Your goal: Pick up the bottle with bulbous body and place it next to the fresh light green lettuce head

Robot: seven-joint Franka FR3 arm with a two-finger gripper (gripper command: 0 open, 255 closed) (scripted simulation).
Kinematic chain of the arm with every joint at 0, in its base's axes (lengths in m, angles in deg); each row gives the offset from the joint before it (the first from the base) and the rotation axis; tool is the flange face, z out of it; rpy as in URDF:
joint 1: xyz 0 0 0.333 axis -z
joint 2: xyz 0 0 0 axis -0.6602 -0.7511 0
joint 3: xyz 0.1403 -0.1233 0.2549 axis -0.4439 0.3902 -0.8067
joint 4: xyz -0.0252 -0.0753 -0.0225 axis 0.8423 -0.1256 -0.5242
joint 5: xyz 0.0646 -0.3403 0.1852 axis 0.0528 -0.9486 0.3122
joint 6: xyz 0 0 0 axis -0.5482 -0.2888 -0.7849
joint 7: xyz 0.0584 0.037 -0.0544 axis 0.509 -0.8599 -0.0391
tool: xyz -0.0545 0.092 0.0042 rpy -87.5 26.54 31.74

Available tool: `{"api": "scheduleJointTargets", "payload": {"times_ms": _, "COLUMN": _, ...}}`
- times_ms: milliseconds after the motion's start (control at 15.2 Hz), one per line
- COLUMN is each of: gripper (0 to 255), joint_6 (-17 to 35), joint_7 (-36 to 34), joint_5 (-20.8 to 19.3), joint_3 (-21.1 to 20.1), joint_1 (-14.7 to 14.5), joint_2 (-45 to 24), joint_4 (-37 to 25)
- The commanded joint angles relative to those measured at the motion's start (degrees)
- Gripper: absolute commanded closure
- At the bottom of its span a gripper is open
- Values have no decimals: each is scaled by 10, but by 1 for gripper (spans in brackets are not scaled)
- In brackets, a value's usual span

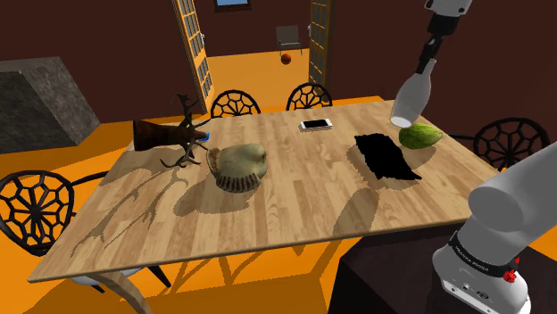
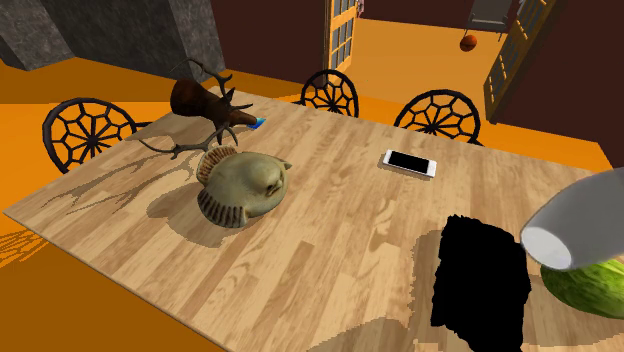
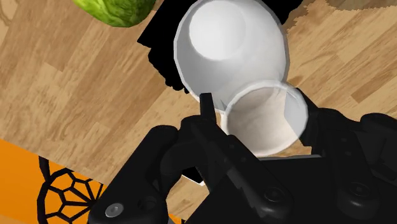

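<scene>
A white bottle (image 1: 411, 100) with a bulbous body hangs tilted in the air, with my black gripper (image 1: 424, 68) shut on its neck. Right below it, near the table's far right corner in the shoulder view, lies the light green lettuce head (image 1: 419, 136). In the second exterior view the bottle (image 2: 580, 225) hovers just above the lettuce (image 2: 590, 285). Seen from the wrist, the fingers (image 3: 207, 111) clasp the bottle's neck (image 3: 264, 121), its round body (image 3: 229, 51) points away from the hand, and the lettuce (image 3: 118, 9) lies beyond it.
A flat black patch (image 1: 386, 159) lies on the wooden table (image 1: 295, 205) beside the lettuce. A white phone (image 1: 315, 124), an olive round object (image 1: 239, 166) and a brown deer figure with antlers (image 1: 178, 134) stand further left. Black chairs (image 1: 36, 201) ring the table.
</scene>
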State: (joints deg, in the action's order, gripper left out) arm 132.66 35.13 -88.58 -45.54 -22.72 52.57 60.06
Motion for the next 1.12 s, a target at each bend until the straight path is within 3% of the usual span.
{"api": "scheduleJointTargets", "payload": {"times_ms": 0, "gripper": 255, "joint_6": -4, "joint_7": 28, "joint_5": -1, "joint_3": 18, "joint_1": 9, "joint_2": -5, "joint_4": -8}}
{"api": "scheduleJointTargets", "payload": {"times_ms": 594, "gripper": 255, "joint_6": -23, "joint_7": 165, "joint_5": 8, "joint_3": 110, "joint_1": 52, "joint_2": -56, "joint_4": -68}}
{"api": "scheduleJointTargets", "payload": {"times_ms": 1056, "gripper": 255, "joint_6": -49, "joint_7": 285, "joint_5": 49, "joint_3": 184, "joint_1": 93, "joint_2": -140, "joint_4": -156}}
